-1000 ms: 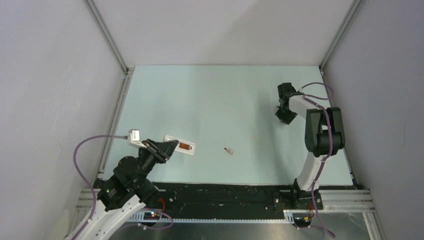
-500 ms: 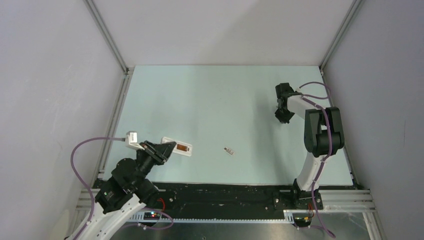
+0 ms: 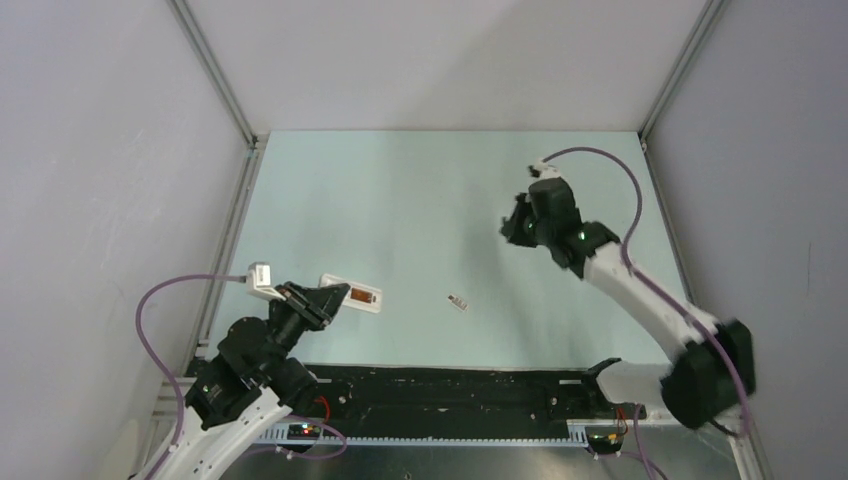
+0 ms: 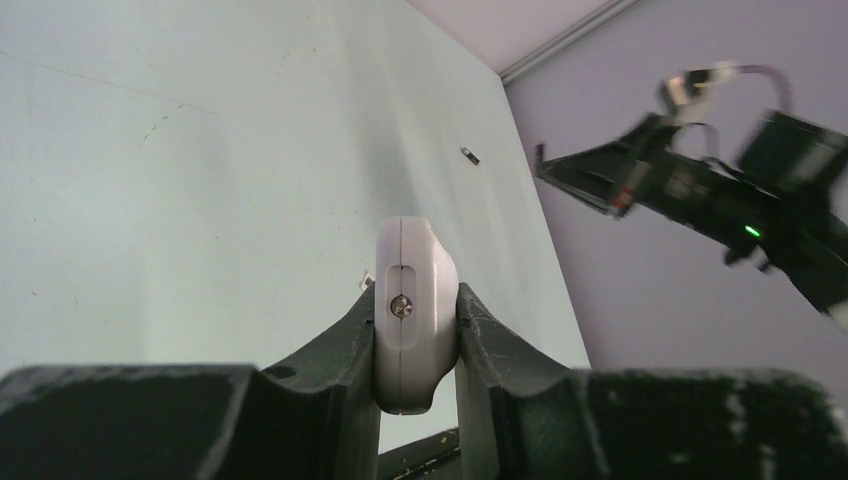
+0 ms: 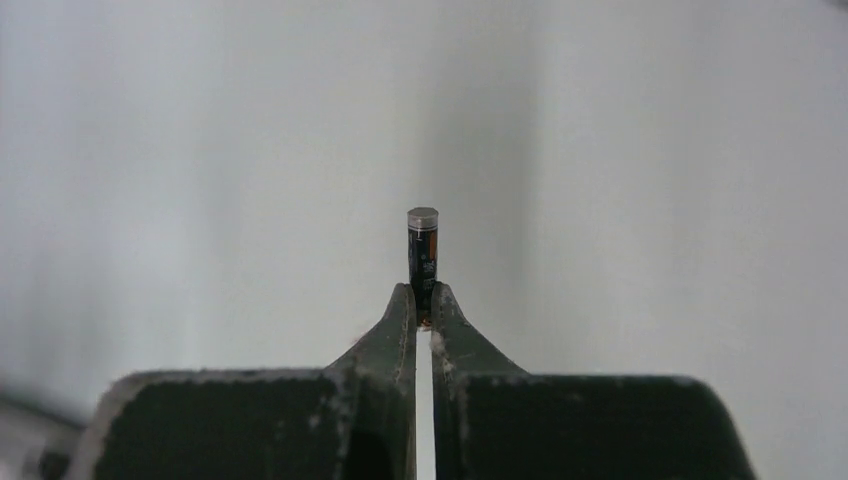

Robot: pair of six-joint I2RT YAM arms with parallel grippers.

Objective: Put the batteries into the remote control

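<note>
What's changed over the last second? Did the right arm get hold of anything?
The right end effector closed on a battery, gripping its lower end. The arm then swung it away from the right edge toward the middle of the table. The left end effector stays clamped on the remote control and has barely shifted. The small loose piece has not moved.
</note>
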